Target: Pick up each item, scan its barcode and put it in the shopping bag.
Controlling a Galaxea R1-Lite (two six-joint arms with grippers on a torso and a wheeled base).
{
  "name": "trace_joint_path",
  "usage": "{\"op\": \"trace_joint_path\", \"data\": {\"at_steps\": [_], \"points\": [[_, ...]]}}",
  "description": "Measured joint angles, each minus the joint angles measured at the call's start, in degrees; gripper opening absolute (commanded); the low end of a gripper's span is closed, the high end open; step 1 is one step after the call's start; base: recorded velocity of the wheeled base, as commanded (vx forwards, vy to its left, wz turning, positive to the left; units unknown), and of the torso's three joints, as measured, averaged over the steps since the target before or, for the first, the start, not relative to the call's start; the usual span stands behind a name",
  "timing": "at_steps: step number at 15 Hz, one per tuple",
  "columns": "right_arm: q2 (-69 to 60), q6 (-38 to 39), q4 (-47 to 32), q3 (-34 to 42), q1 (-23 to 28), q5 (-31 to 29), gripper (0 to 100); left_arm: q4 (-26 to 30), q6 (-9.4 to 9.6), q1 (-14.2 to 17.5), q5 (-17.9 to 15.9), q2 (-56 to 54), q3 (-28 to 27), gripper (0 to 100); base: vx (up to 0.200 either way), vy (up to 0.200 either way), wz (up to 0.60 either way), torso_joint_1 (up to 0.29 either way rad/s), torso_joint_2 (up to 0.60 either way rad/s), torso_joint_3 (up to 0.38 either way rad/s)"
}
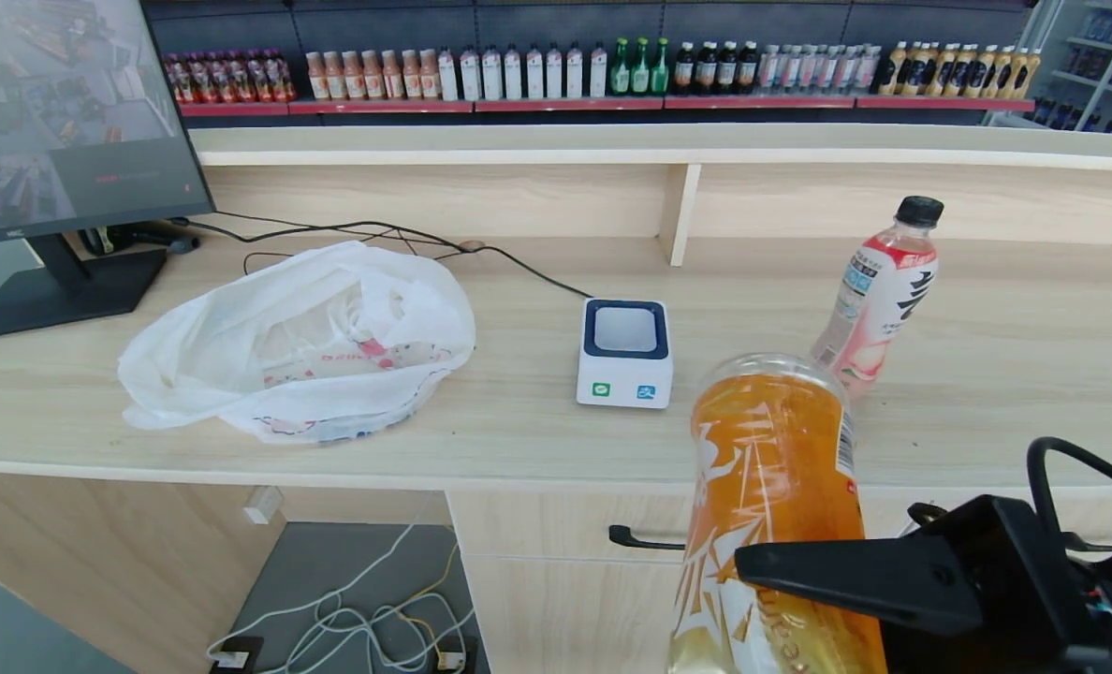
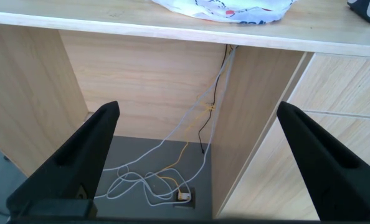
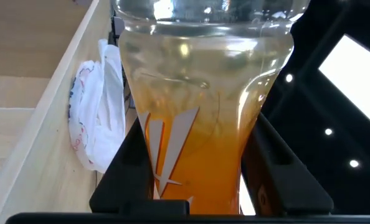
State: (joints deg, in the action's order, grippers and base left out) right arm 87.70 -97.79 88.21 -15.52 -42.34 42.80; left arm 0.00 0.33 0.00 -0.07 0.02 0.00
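The right tool (image 3: 200,177) clamps a clear plastic bottle of orange drink (image 1: 771,468), in front and right of the white, blue-rimmed box scanner (image 1: 623,351) on the pale wooden table (image 1: 519,440). Right of the scanner stands a pink-labelled black-capped bottle (image 1: 879,290); left lies the white plastic shopping bag (image 1: 303,346). The left tool (image 2: 197,155) gapes wide just above table level.
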Motion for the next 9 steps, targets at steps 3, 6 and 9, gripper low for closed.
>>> {"op": "trace_joint_path", "data": {"at_steps": [3,6,9], "points": [[-0.4,-3.5,0.0,0.1,0.0,-0.2,0,0.0,0.02,0.0,0.0,0.0,0.0,100,0.000,0.000,0.00,0.000,0.00,0.000],[-0.9,-3.9,-0.4,0.0,-0.1,-0.4,0,0.0,0.00,0.0,0.0,0.0,0.0,100,0.000,0.000,0.00,0.000,0.00,0.000],[-1.2,-4.6,-3.2,-0.7,-0.2,-0.3,0,0.0,0.02,0.0,0.0,0.0,0.0,100,0.000,0.000,0.00,0.000,0.00,0.000]]}}
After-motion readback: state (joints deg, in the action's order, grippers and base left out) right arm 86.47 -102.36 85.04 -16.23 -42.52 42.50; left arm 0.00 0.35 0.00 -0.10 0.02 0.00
